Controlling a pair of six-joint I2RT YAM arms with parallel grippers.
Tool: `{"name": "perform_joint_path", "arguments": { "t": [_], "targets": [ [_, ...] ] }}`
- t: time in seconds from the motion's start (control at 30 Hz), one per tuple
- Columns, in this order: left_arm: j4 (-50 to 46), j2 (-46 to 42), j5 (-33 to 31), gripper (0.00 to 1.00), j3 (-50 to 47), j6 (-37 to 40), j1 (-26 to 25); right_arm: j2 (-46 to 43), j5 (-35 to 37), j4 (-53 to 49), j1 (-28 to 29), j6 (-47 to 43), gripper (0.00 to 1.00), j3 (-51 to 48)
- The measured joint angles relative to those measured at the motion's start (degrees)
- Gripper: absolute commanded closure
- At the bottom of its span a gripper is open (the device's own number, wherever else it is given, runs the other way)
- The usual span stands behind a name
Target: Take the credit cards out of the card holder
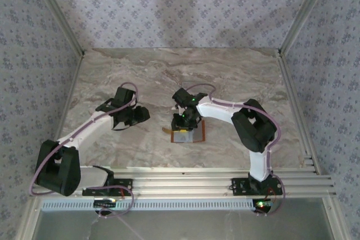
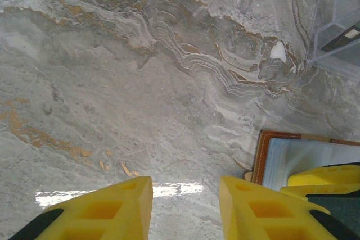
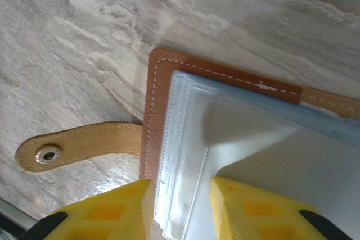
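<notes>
The tan-brown card holder [image 1: 189, 134] lies open on the marble, grey lining up. In the right wrist view its clear plastic sleeves [image 3: 185, 139] fan out over the leather edge [image 3: 154, 111], and the snap tab [image 3: 73, 147] sticks out to the left. My right gripper [image 3: 180, 186] [image 1: 183, 122] is open, its yellow fingers straddling the sleeves' edge. A pale grey-white flat sheet [image 3: 292, 167] lies in the sleeves; whether it is a credit card I cannot tell. The dark card is hidden. My left gripper [image 2: 185, 186] [image 1: 134, 115] hangs open over bare marble, left of the card holder [image 2: 275, 155].
A clear plastic tray [image 2: 337, 21] stands beyond the card holder in the left wrist view. Patterned walls close in the table on three sides, and metal rails run along the near edge [image 1: 185, 181].
</notes>
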Motion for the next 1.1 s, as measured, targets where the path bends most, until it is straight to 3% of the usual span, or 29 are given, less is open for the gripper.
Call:
{"name": "perform_joint_path", "arguments": {
  "t": [0.6, 1.1],
  "targets": [
    [-0.44, 5.86, -1.73, 0.63, 7.45, 0.00, -5.73, -1.68, 12.46, -10.82, 0.87, -2.64, 0.58, 0.98],
    [-0.70, 7.48, -2.75, 0.63, 9.22, 0.02, -6.84, -1.70, 17.14, -15.50, 0.98, -3.13, 0.55, 1.95]
  ]
}}
